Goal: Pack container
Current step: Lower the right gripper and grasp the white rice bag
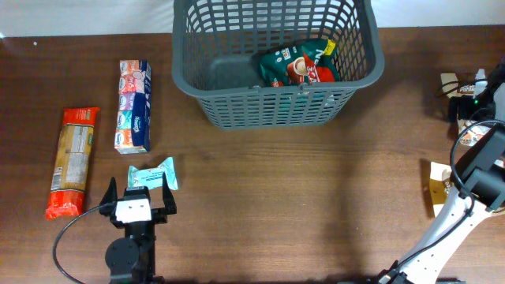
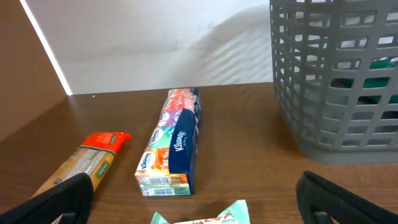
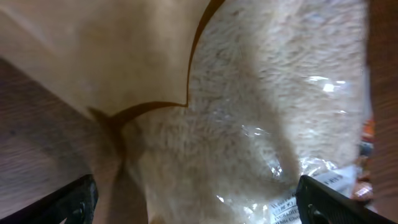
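The dark grey container (image 1: 276, 93) stands at the back centre with a green packet (image 1: 298, 65) inside it; its slotted wall (image 2: 336, 81) fills the right of the left wrist view. My left gripper (image 1: 139, 188) is open near the front left, its jaws wide and raised above the level of a small mint-green wrapped bar (image 1: 153, 175) without touching it. That bar (image 2: 205, 218) lies just ahead of the left gripper (image 2: 199, 199). My right gripper (image 3: 199, 199) is open, hovering very close over a tan bag with a clear window (image 3: 261, 112), which lies at the right edge (image 1: 439, 185).
A long tissue pack (image 1: 134, 105) (image 2: 171, 143) and an orange pasta packet (image 1: 71, 162) (image 2: 87, 165) lie on the table's left. More packets (image 1: 465, 87) sit at the far right beside the right arm (image 1: 481, 170).
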